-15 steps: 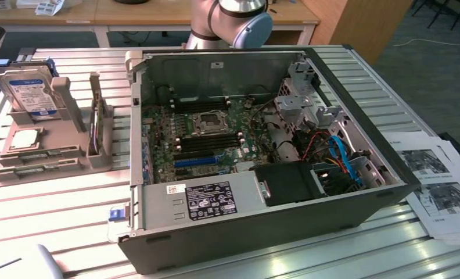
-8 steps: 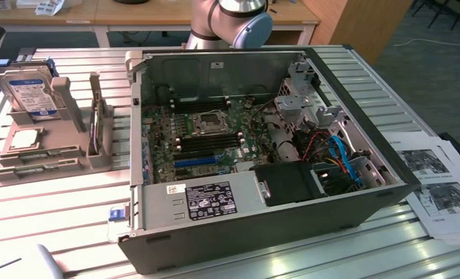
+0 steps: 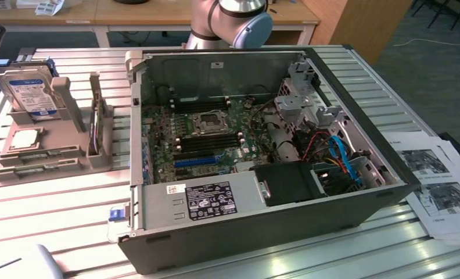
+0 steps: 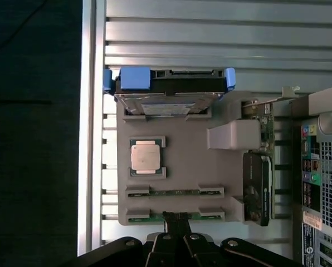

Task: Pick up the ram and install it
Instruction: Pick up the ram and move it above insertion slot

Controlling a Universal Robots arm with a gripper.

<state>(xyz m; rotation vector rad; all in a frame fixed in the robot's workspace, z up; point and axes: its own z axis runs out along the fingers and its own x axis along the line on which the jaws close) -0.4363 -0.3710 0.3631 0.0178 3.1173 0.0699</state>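
- At nine o'clock from the big open grey metal computer case (image 3: 253, 244), reading the exterior view as a clock face, I am looking at the flat grey plastic parts holder (image 3: 75, 168) lying on the ribbed metal table (image 3: 51, 215).
- I am finding the long, thin green circuit-board ram stick (image 4: 193, 214) seated in the outermost slot at the holder's six o'clock end.
- A second green stick (image 4: 174, 192) is lying just beside it, then the square silver processor chip (image 4: 146, 157). The silver hard drive with blue end caps (image 4: 166, 103) is standing at the twelve o'clock end.
- I am reading the black two-fingered pincer (image 4: 175, 223) as pinched fully together and carrying nothing.
- Through the wrist view its tips are lining up over the middle of the ram stick. In the exterior view both sticks are sitting undisturbed in their slots. So I am judging the pincer to be hanging above the ram stick and apart from it, with the stick straight below.
- The ram stick's long axis is running roughly nine to three, about parallel to the long black memory slots (image 3: 207, 141) on the motherboard inside the case, at three o'clock from the holder.
- I am judging the pincer's closing line to be running along the stick's length, not across its thin faces, though I cannot be sure of that.
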